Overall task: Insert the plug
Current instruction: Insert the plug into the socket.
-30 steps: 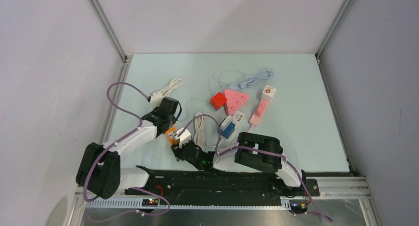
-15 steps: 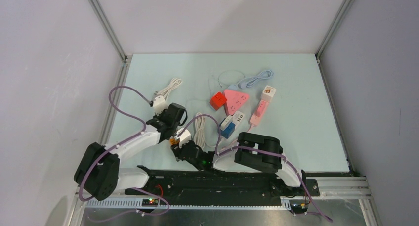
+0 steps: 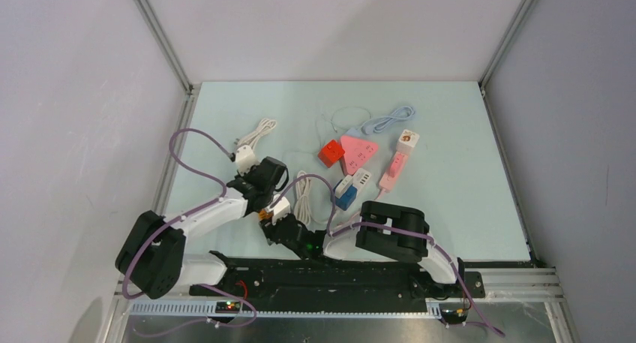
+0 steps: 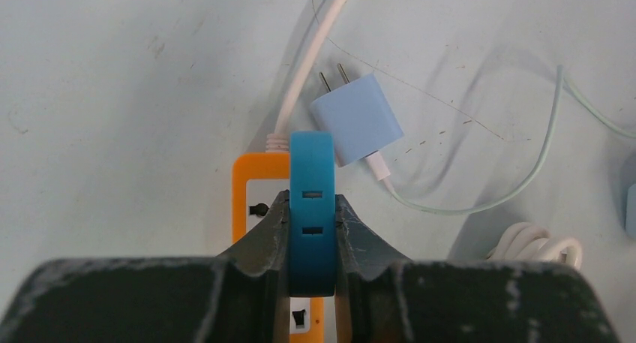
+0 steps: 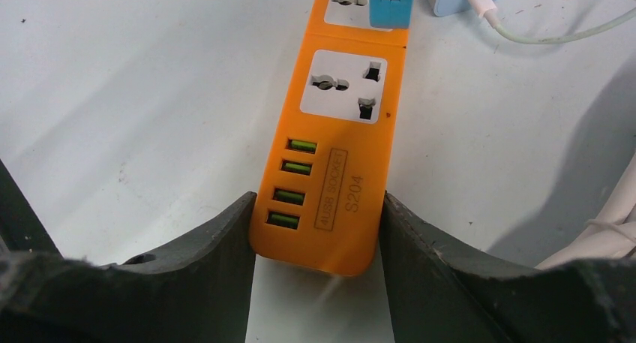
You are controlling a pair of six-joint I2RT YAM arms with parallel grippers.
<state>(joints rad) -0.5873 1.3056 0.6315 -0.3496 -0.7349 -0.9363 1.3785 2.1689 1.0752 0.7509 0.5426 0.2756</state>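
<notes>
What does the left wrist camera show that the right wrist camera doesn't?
Only the left wrist view: the left gripper pinching the blue plug, and the pale blue charger with its two prongs. Only the right wrist view: the right gripper clasping the end of the orange power strip, four green USB ports and a free socket. Both: the strip, the plug at its far socket, the charger.

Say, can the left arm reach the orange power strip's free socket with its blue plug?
Probably yes: the left claw holds the blue plug over the orange power strip, and nothing covers the free socket.
</notes>
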